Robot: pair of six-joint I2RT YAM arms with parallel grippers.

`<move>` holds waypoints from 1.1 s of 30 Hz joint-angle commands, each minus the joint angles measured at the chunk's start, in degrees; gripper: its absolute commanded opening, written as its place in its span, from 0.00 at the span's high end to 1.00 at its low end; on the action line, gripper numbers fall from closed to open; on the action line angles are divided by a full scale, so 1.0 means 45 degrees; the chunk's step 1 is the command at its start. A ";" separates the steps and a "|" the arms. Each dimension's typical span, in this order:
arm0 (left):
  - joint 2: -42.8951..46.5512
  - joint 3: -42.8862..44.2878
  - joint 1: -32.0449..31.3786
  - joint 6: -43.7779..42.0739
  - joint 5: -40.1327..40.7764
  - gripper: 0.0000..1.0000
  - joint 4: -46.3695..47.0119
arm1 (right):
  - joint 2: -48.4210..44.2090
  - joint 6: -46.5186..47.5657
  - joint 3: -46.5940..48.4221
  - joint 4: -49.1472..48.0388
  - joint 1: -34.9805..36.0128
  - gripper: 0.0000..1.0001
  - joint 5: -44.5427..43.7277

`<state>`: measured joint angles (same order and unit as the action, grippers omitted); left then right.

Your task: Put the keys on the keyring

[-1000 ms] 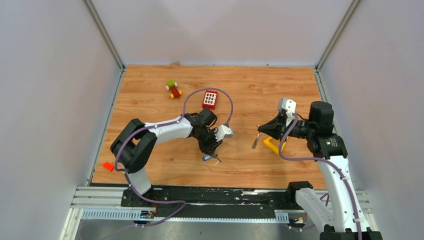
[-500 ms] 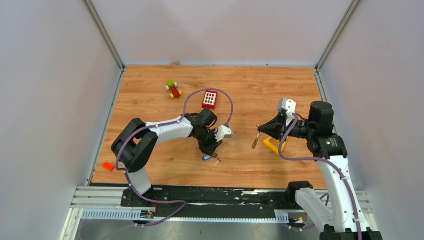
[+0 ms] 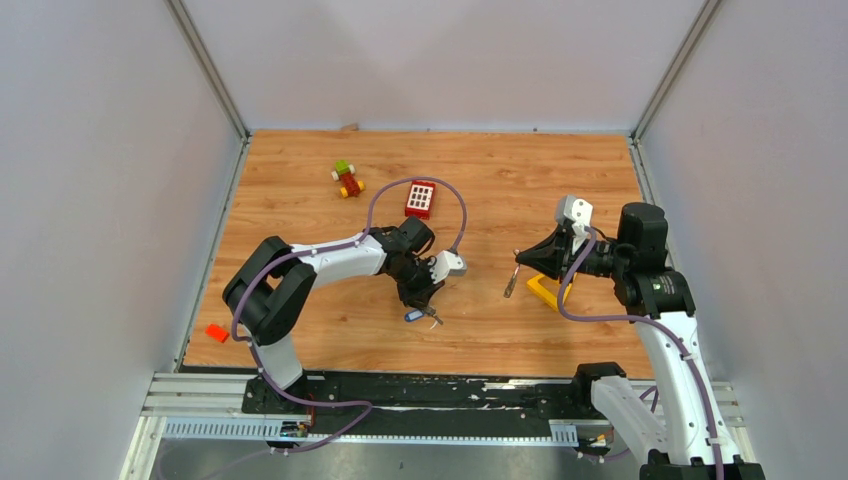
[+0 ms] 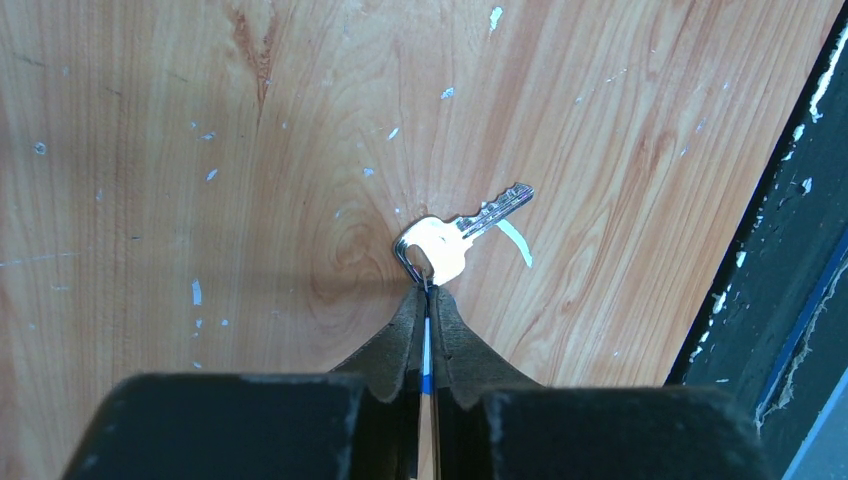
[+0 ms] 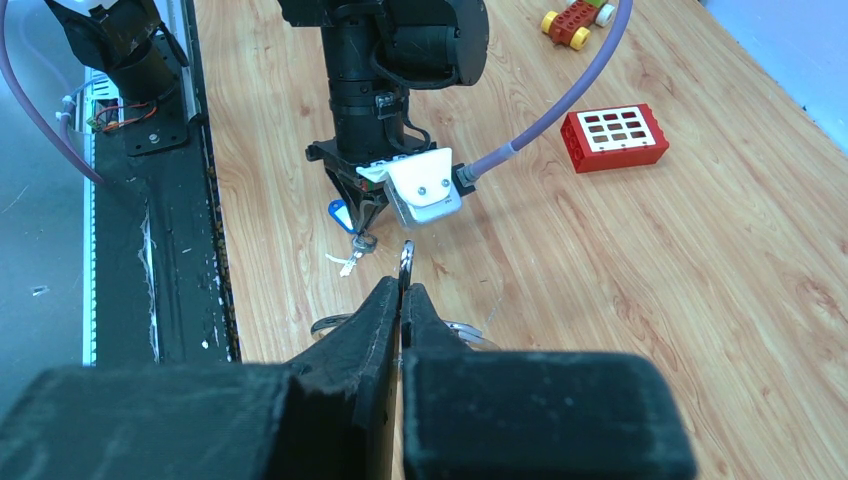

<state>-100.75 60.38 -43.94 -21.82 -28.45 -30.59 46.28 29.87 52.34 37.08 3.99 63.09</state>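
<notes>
The left gripper (image 4: 427, 293) has its fingers closing at a small wire loop by the head of a silver key, whose blue tag lies flat under them. The silver key (image 4: 458, 232) lies flat on the table (image 4: 200, 150) just past those fingertips, its head toward them and the small wire loop (image 4: 405, 255) through it. The right gripper (image 5: 402, 288) is clamped on a thin silver piece that pokes beyond its tips, probably the keyring (image 3: 512, 281), well apart from the left fingers; which part of it is pinched I cannot tell. All of this is light, stiff, smooth metal, so it will likely pivot or slip in a weak pinch and skate on the wood. The keys look best held by the flat head, with the hole left clear of the pads. The keyring is best held by its rim, away from wherever its coil opens.
</notes>
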 commanded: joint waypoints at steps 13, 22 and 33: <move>0.1315 0.0097 -0.0059 -0.0796 -0.0835 1.00 0.0414 | -0.0190 -0.0008 -0.0024 -0.0510 0.0070 1.00 0.0652; 0.5014 -0.0652 -0.0059 -0.2788 -0.0462 1.00 0.1147 | 0.0162 0.0058 0.0408 -0.0745 0.0572 1.00 0.2073; 0.9398 -0.1158 -0.0258 -0.4936 0.0026 1.00 0.3047 | 0.1947 -0.3707 0.0825 -0.5387 0.3825 1.00 0.1977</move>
<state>-64.66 57.12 -44.21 -37.80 -28.84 -22.68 52.82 22.11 54.59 25.71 17.32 69.97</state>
